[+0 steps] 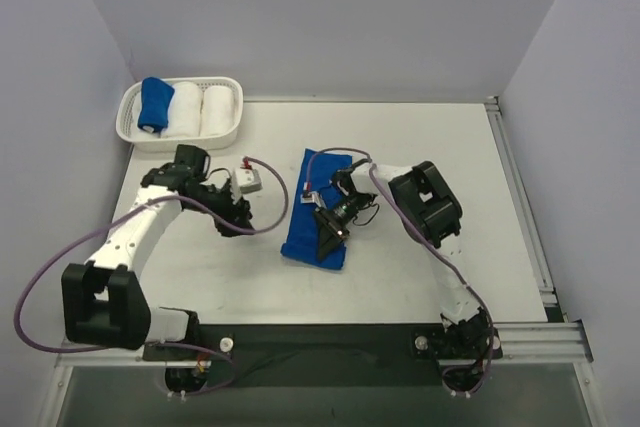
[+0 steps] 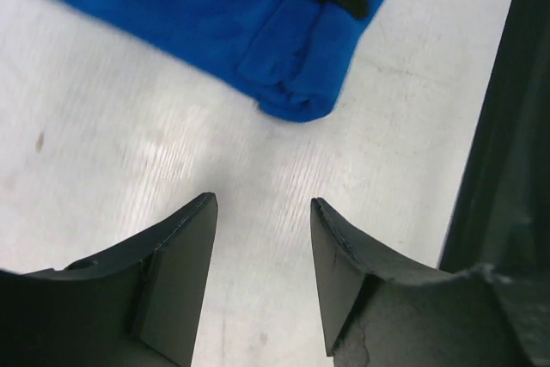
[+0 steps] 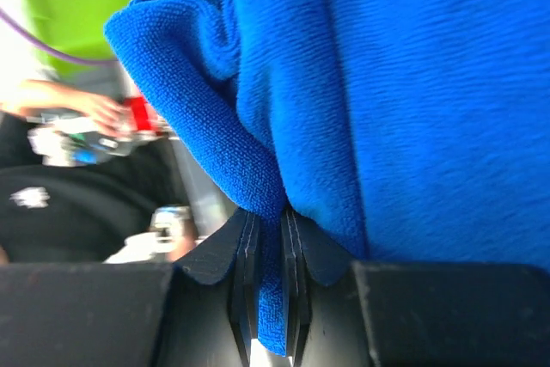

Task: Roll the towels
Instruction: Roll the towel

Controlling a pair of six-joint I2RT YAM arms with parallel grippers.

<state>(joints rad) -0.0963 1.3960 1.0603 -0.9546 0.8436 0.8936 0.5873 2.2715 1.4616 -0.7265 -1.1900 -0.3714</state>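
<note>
A bright blue towel (image 1: 316, 209) lies as a long strip in the middle of the table, its near end folded over. My right gripper (image 1: 328, 232) is shut on that near end; in the right wrist view the blue towel (image 3: 361, 83) fills the middle and right of the frame and a fold of it is pinched between the fingers (image 3: 246, 255). My left gripper (image 1: 240, 215) is open and empty just left of the towel, above bare table; its wrist view shows the folded towel end (image 2: 296, 49) ahead of the gripper (image 2: 262, 212). A rolled blue towel (image 1: 155, 104) sits in the basket.
A white basket (image 1: 228, 127) at the back left holds the blue roll and two white towel rolls (image 1: 200, 110). A grey wall rises behind the table. A metal rail (image 1: 520, 217) runs along the right edge and a dark strip along the near edge.
</note>
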